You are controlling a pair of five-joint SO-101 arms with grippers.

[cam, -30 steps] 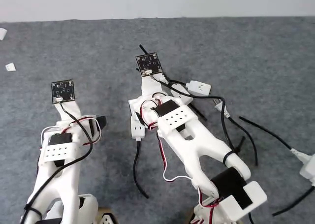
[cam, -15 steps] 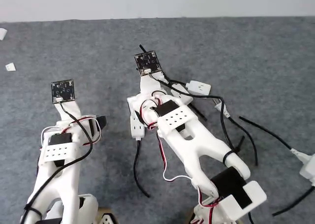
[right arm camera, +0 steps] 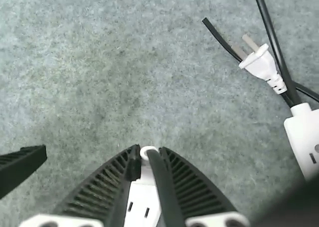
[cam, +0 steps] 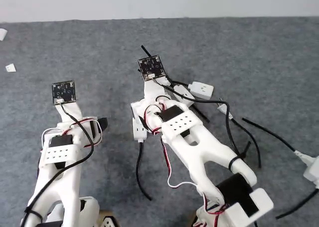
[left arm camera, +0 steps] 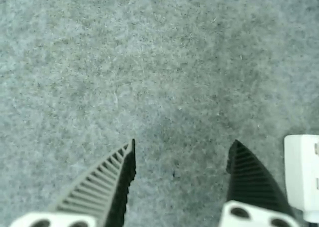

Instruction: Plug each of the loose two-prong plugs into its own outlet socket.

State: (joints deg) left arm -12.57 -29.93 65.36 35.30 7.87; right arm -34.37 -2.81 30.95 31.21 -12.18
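1. The right end effector [right arm camera: 144,159] is clamped on a black cord [right arm camera: 142,202].
2. The left end effector [left arm camera: 182,159] is spread and empty over the bench [left arm camera: 149,62].
3. A loose plug [right arm camera: 260,63] lies apart; its prongs should be squared to the slots before pressing.

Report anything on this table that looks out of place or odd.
Two small white scraps lie at the far left edge of the grey felt mat, away from the cords. Beside the white two-prong plug, a black cable ends in a blunt free tip, joined to nothing there. Nothing looks spilled.
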